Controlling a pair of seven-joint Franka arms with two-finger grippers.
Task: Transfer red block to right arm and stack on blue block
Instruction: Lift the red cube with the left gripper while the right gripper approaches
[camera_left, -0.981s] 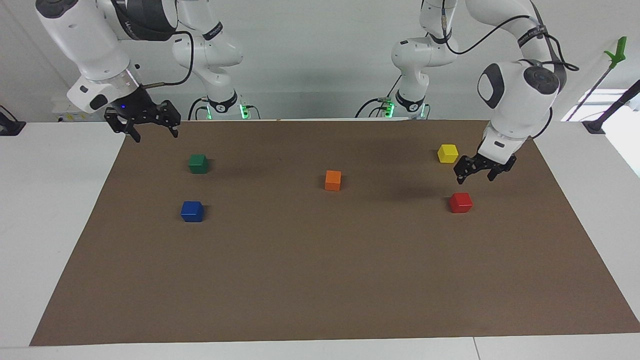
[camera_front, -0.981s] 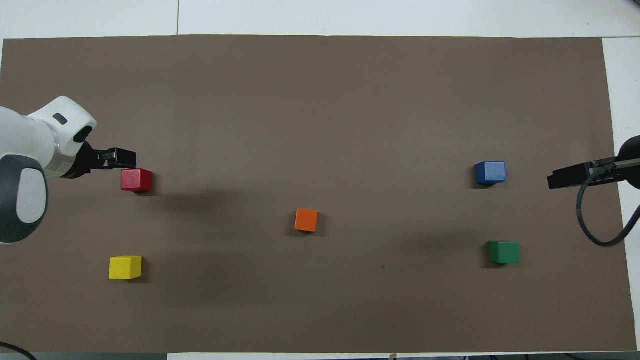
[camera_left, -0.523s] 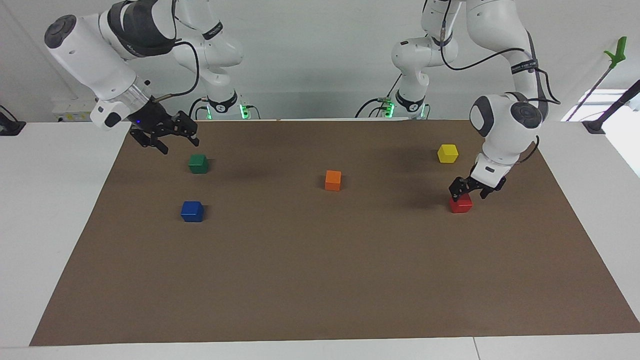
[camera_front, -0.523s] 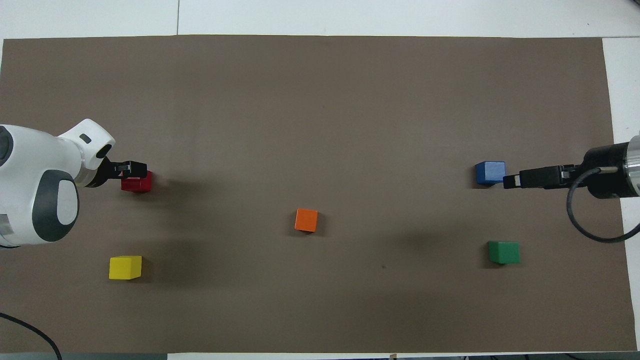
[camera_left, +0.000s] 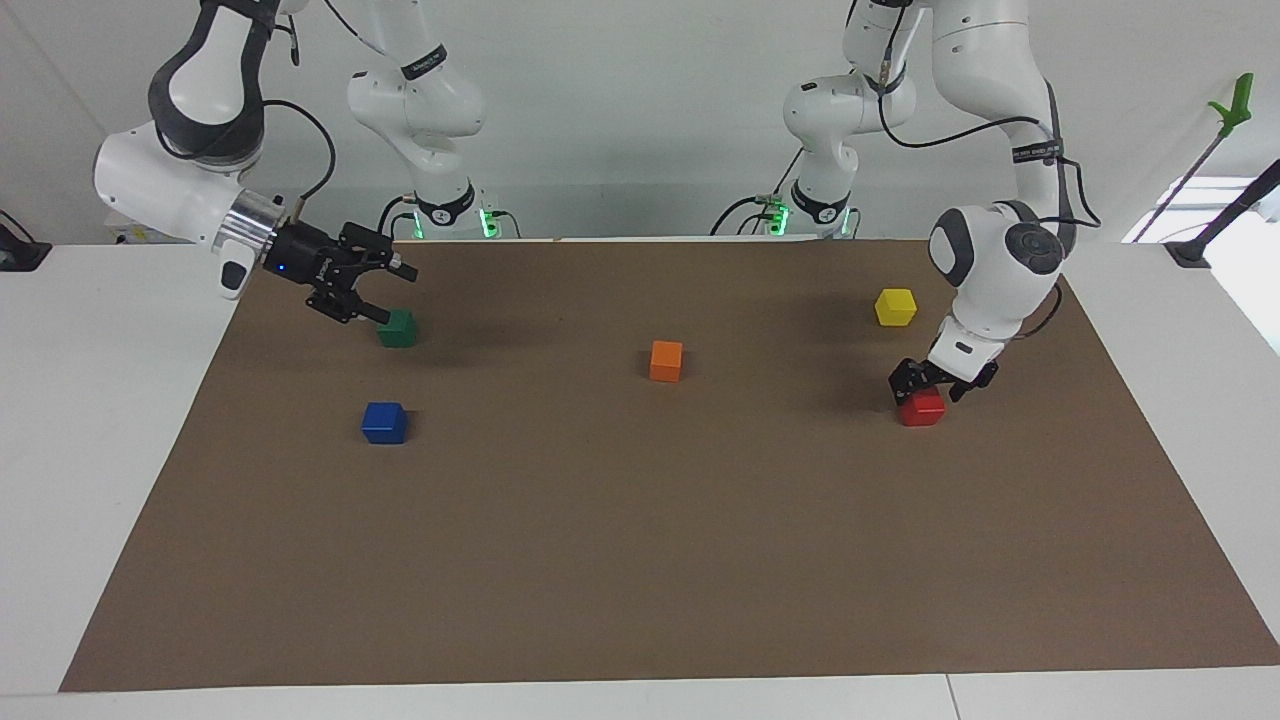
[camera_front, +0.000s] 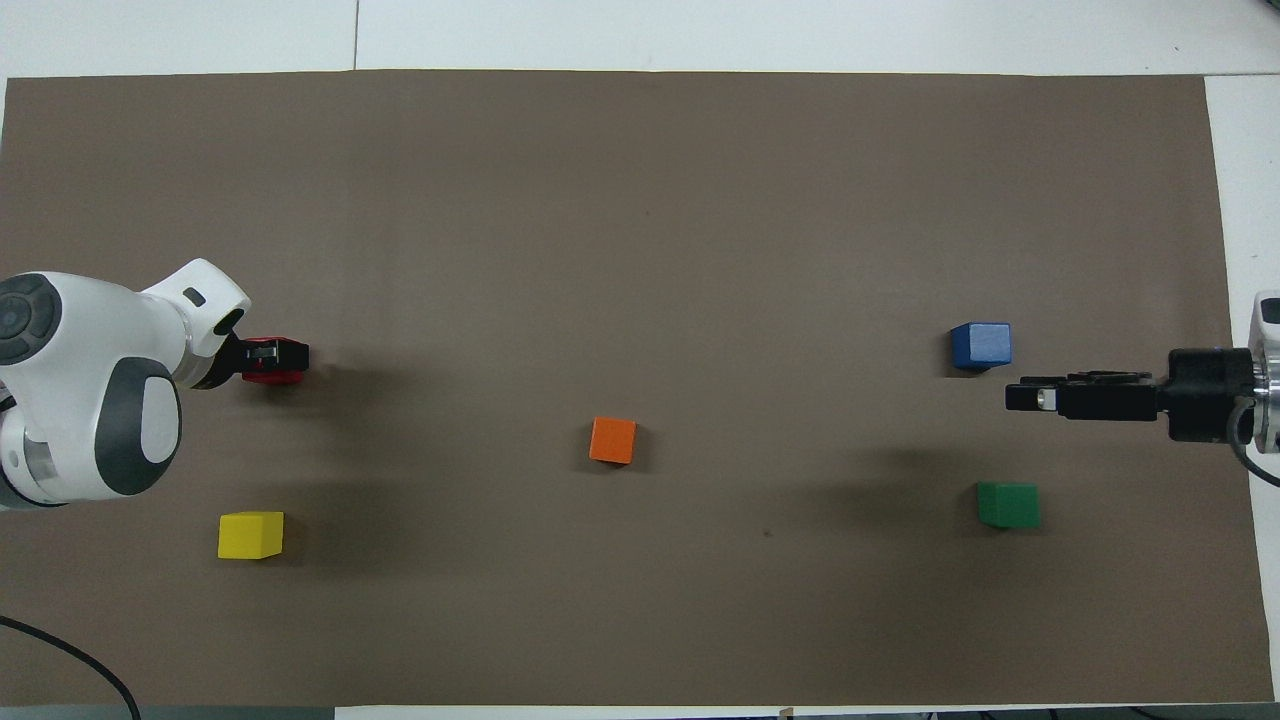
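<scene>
the left gripper (camera_left: 929, 383), fingers apart, straddles the red block (camera_left: 922, 409) on the brown mat (camera_left: 640, 560), toward the left arm's end from the orange block (camera_left: 666, 361). the right gripper (camera_left: 385, 290), fingers apart, hovers between the green and blue blocks; the blue block (camera_left: 384, 422) sits toward the right arm's end from the orange block.

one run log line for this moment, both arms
left gripper: open, straddling red block | right gripper: open, raised between green and blue blocks | blue block: untouched on mat
</scene>
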